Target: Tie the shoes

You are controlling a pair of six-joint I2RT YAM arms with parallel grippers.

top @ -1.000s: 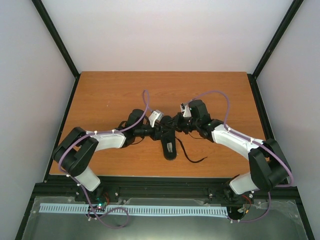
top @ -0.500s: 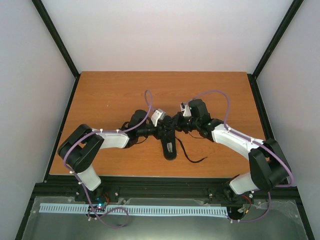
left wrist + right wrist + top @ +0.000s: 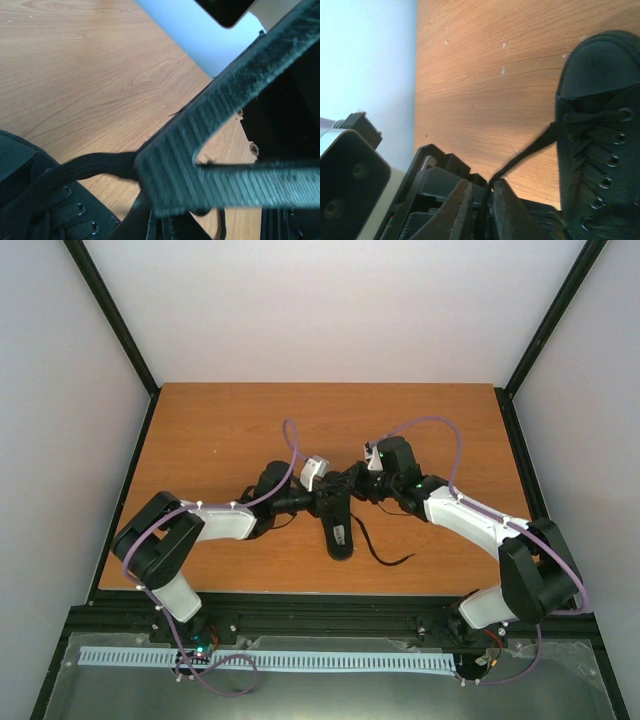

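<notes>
The small black shoe lies mid-table, between the two grippers. My left gripper is at the shoe's left side. In the left wrist view its ribbed fingers are shut on a flat black lace that runs from the shoe's eyelets at the lower left. My right gripper is at the shoe's far right side. In the right wrist view its gripper is opening around a thin black lace that runs from the shoe.
A loose lace end curls on the wooden table to the right of the shoe. Black frame rails edge the table, with white walls behind. The left arm's wrist body shows close by in the right wrist view.
My left gripper has edged a little right and farther, toward the shoe. My right gripper has shifted slightly farther. The shoe has not moved.
</notes>
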